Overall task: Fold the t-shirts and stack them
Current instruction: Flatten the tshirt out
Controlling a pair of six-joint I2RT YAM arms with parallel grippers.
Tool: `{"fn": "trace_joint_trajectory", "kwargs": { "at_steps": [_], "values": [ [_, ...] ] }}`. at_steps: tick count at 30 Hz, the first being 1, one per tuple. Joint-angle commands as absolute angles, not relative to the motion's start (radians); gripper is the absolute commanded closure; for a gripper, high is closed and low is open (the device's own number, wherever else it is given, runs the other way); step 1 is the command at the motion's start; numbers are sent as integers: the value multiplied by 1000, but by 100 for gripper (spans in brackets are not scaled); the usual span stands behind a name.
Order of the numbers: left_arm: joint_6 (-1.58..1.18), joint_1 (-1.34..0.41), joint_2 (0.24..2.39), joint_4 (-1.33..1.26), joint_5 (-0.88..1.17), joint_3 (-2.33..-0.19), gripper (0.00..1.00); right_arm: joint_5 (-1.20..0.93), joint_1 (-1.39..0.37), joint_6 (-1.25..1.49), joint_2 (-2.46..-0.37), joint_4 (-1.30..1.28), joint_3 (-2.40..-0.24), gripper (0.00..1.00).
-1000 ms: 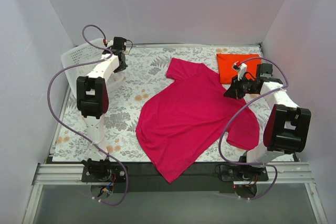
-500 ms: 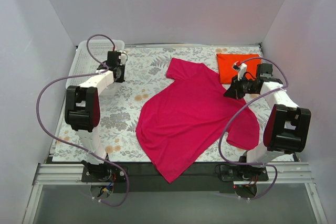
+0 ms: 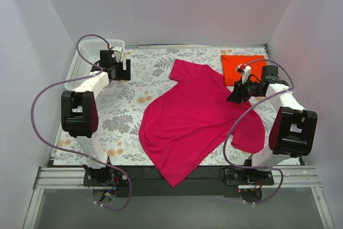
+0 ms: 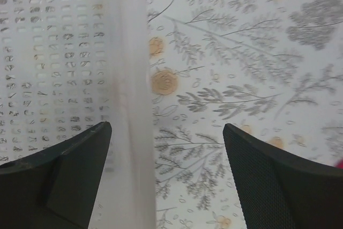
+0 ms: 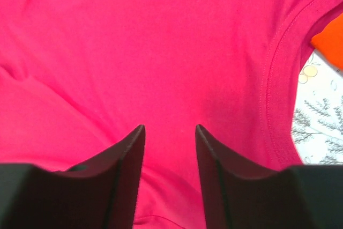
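My left gripper stands wide and empty, astride the white basket rim at the far left. My right gripper is narrowly parted, holding nothing, over the magenta shirt by its collar. The orange shirt lies folded far right. Floral tablecloth shows between basket and magenta shirt

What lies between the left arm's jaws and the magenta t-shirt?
Only bare floral tablecloth, right up to the magenta t-shirt; the top view shows it.
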State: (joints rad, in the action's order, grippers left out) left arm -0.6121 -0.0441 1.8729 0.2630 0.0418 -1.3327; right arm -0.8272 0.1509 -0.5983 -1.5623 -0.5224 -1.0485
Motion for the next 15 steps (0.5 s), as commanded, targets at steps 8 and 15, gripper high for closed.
{"fn": "trace_joint_trajectory", "kwargs": {
  "at_steps": [8, 15],
  "values": [
    [-951, -112, 1436, 334, 446, -1105, 27, -824, 71, -756, -1591, -612, -1135, 55],
    [-1135, -182, 1473, 498, 364, -977, 41, -673, 11, -585, -1681, -603, -1255, 60]
  ]
}}
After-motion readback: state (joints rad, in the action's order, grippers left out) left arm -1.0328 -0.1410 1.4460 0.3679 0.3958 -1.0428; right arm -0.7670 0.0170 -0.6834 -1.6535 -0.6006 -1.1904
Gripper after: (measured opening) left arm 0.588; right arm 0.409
